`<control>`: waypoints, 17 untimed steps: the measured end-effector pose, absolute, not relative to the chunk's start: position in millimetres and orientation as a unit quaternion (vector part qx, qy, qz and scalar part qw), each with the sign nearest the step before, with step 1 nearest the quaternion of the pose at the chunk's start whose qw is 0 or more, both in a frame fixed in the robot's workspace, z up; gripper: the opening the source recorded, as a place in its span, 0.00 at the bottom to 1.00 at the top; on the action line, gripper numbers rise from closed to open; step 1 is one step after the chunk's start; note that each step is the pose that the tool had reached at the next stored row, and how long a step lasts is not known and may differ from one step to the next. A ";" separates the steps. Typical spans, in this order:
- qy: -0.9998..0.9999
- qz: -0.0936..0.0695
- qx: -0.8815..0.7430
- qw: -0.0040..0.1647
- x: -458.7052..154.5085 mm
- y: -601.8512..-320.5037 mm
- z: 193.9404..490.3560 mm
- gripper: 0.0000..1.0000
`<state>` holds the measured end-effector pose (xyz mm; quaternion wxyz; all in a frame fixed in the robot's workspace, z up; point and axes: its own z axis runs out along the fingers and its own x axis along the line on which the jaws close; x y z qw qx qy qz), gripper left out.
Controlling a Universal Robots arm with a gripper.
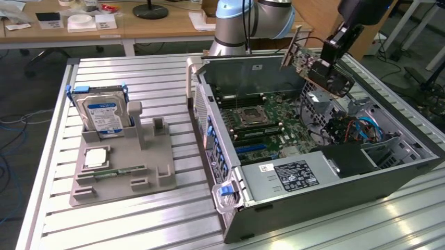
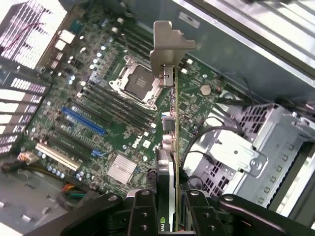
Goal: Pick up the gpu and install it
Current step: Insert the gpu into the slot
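In the wrist view, the fingers of the gripper (image 2: 170,211) are set narrow and closed on the gpu (image 2: 168,152), one on each face. The card is seen edge-on, with its silver bracket (image 2: 166,44) at the far end. The card is held clear of the motherboard (image 2: 98,113), which lies below it inside the open computer case (image 1: 326,203). In the exterior view the card hangs tilted over the far part of the case, toward the exterior view's right. The hard drive (image 1: 103,114) stands in the grey fixture (image 1: 125,156) on the exterior view's left, well apart from the case.
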<state>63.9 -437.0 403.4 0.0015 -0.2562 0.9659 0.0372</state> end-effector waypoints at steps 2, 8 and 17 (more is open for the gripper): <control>0.962 0.037 -0.272 0.001 63.9 -437.0 403.3 0.27; 0.948 0.037 -0.315 -0.001 63.9 -437.0 403.3 0.27; 0.928 0.037 -0.371 -0.003 63.9 -437.0 403.2 0.27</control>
